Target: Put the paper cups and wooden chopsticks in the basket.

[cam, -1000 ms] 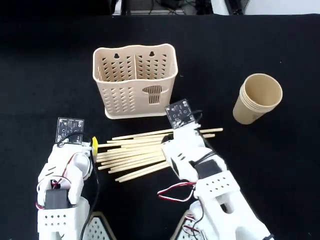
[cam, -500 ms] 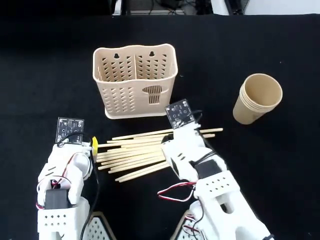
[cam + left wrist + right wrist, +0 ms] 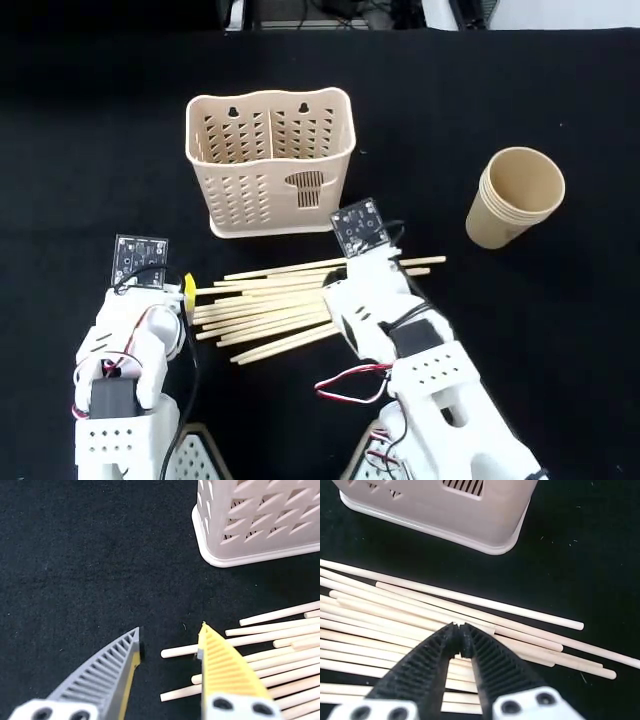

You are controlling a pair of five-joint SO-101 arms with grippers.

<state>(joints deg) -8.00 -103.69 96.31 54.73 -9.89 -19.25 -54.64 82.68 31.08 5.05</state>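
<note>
Several wooden chopsticks [image 3: 280, 305] lie in a loose pile on the black table, in front of the beige perforated basket [image 3: 270, 160]. A stack of paper cups [image 3: 515, 198] stands at the right. My left gripper [image 3: 170, 632] is open at the left ends of the chopsticks [image 3: 260, 645], its yellow finger [image 3: 222, 665] over them and the grey finger [image 3: 112, 667] beside them. My right gripper [image 3: 460, 630] hangs shut and empty just above the chopsticks [image 3: 420, 612], near the basket's corner [image 3: 485, 525].
The black cloth covers the whole table [image 3: 520, 110]. Bare cloth lies left of the basket and between the basket and the cups. Both arm bodies [image 3: 420, 370] take up the front edge.
</note>
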